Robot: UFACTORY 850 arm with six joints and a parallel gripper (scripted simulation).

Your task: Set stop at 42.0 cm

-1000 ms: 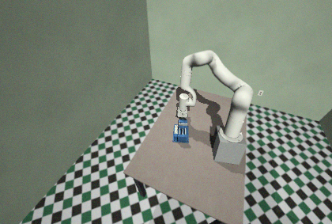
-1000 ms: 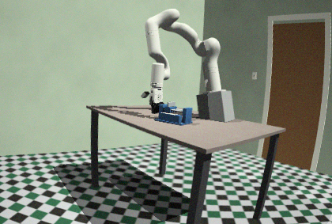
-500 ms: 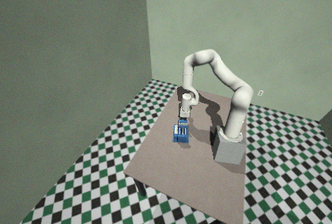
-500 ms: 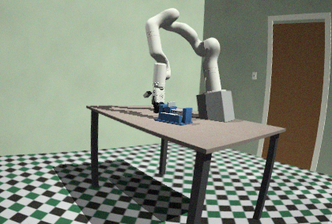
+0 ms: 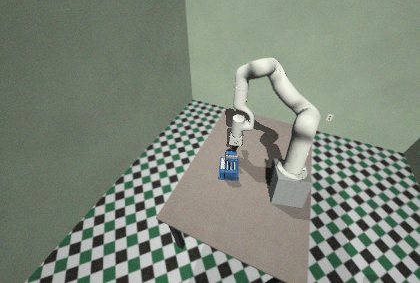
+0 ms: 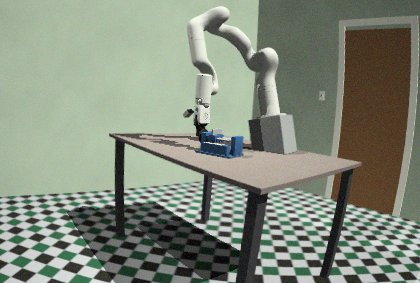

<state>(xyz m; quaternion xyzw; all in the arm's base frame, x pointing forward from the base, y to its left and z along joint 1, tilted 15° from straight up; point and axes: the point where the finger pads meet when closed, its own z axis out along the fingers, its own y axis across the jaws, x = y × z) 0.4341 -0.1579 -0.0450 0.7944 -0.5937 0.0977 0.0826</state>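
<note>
A small blue stop fixture [image 5: 228, 167] with rails sits on the brown table; it also shows in the exterior view [image 6: 220, 145]. Its handwheel is at the end nearest the arm's wrist, too small to make out clearly. My gripper [image 5: 232, 150] points straight down at that end of the fixture and is shut on the handwheel; in the exterior view the gripper [image 6: 201, 132] sits just at the fixture's left end. The stop's position along the rails is too small to read.
The arm's grey base block [image 5: 291, 187] stands on the table to the right of the fixture. The table edge [image 5: 200, 167] lies just left of the fixture. A brown door [image 6: 375, 112] is in the wall behind.
</note>
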